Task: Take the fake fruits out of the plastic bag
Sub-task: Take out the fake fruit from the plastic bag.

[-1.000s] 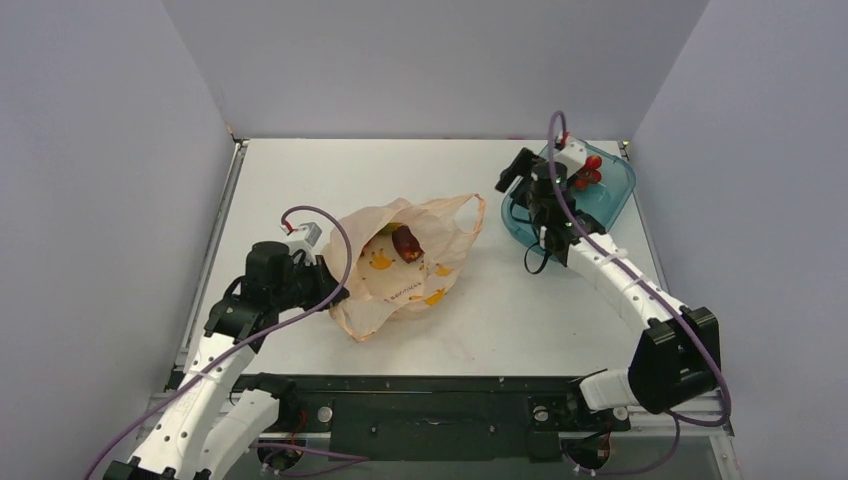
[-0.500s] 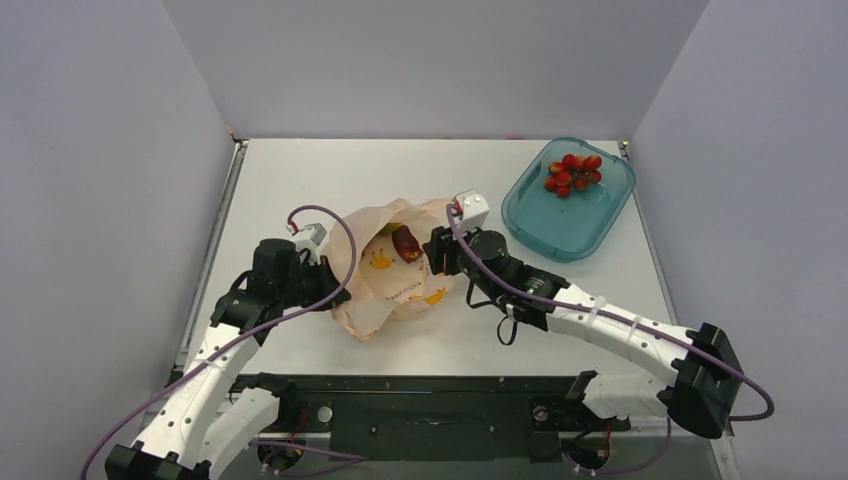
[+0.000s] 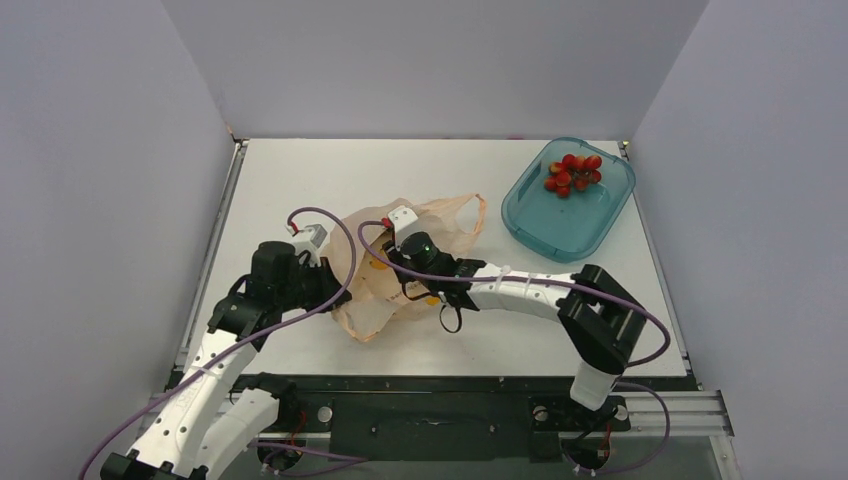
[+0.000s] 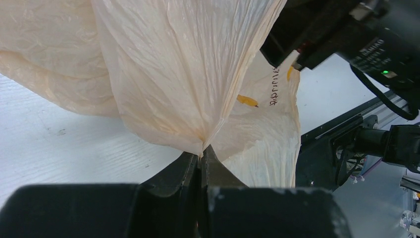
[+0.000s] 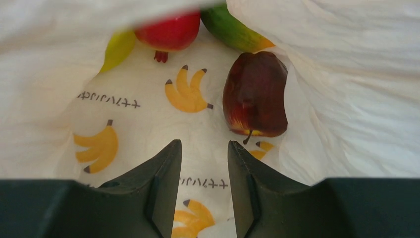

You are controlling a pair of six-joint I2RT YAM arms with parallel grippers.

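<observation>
The pale-orange plastic bag [image 3: 440,215] lies mid-table with its mouth open. My left gripper [image 3: 335,288] is shut on a pinched fold of the plastic bag [image 4: 173,74], as the left wrist view shows at the left gripper [image 4: 202,151]. My right gripper [image 3: 390,263] reaches into the bag's mouth and hides the fruits from above. Its wrist view shows the right gripper [image 5: 204,144] open and empty inside the bag [image 5: 346,74]. A dark maroon fruit [image 5: 255,94] lies just beyond its right fingertip. A red round fruit [image 5: 171,29], a yellow-green one [image 5: 119,49] and a mango shape [image 5: 233,27] lie farther in.
A teal translucent tub [image 3: 590,225] stands at the back right with a red berry cluster [image 3: 573,172] in it. Grey walls close in three sides of the white table [image 3: 300,180]. The black rail [image 3: 430,410] runs along the near edge.
My right arm swung from over the tub to the bag, leaving the berry cluster in the tub, and its jaws narrowed. The left gripper kept its hold on the bag.
</observation>
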